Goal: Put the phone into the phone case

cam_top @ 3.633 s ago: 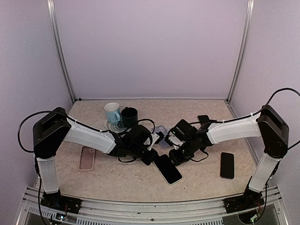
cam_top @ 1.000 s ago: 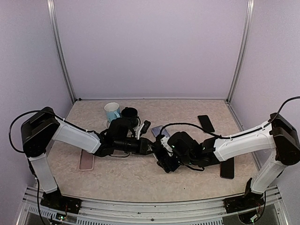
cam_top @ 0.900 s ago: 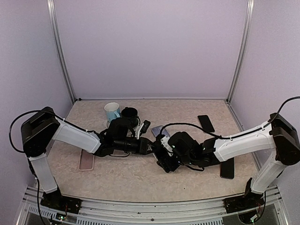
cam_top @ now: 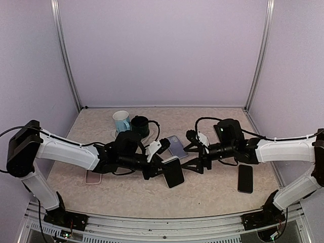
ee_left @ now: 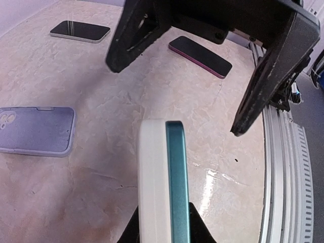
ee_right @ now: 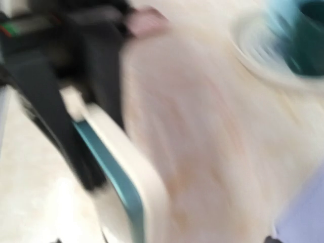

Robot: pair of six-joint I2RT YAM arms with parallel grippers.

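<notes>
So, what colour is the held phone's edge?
The phone edge is teal; clearest in the left wrist view.

Your left arm (cam_top: 66, 149) reaches low across the bench toward the middle, and your left gripper (cam_top: 161, 165) is clamped on the phone (cam_top: 174, 175). Your right arm (cam_top: 283, 149) stretches in opposite, with your right gripper (cam_top: 191, 159) spread wide, facing the left one without touching it.

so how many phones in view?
3 sure: held phone in the left gripper; black phone back right, seen fully only from the left wrist; dark phone front right. Pink slab under the left arm: phone or case, can't tell.
</notes>
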